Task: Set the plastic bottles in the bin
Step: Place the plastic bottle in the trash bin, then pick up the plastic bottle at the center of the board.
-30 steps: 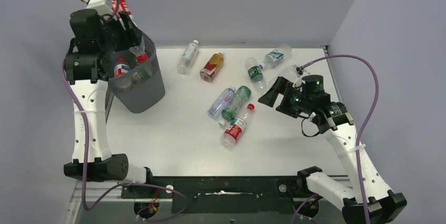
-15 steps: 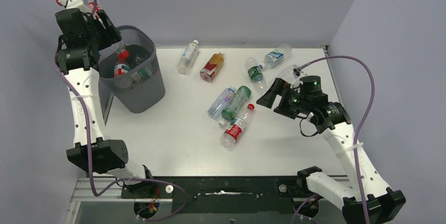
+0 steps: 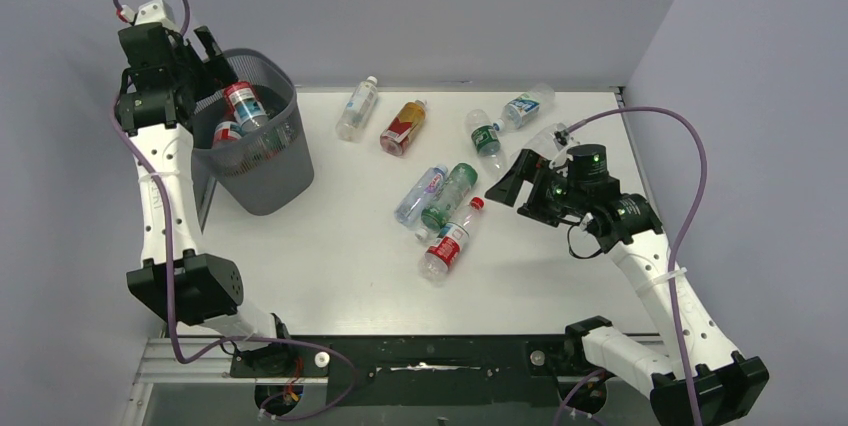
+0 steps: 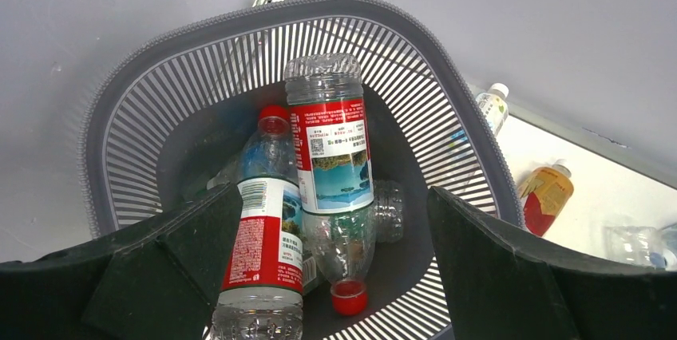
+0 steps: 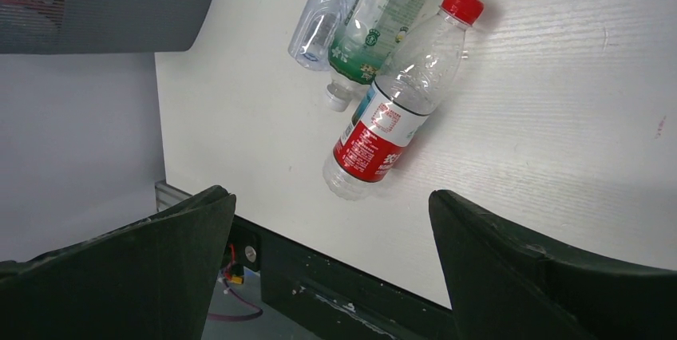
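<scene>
clear thin plastic: the plastic bottles [image 3: 357,106] should be light, dentable and prone to roll, so the labelled waist of the red-capped bottle [image 5: 395,100] looks the surest hold. the right gripper [image 5: 329,196] hovers over it, fingers spread. the left gripper [image 4: 335,220], spread and empty, hangs over the bin [image 4: 120,100] at ten o'clock, which holds at least two red-labelled bottles [image 4: 330,156]. about eight others lie loose from the centre toward twelve and two o'clock.

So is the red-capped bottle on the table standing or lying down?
Lying down: the red-capped bottle rests on its side on the table.
</scene>
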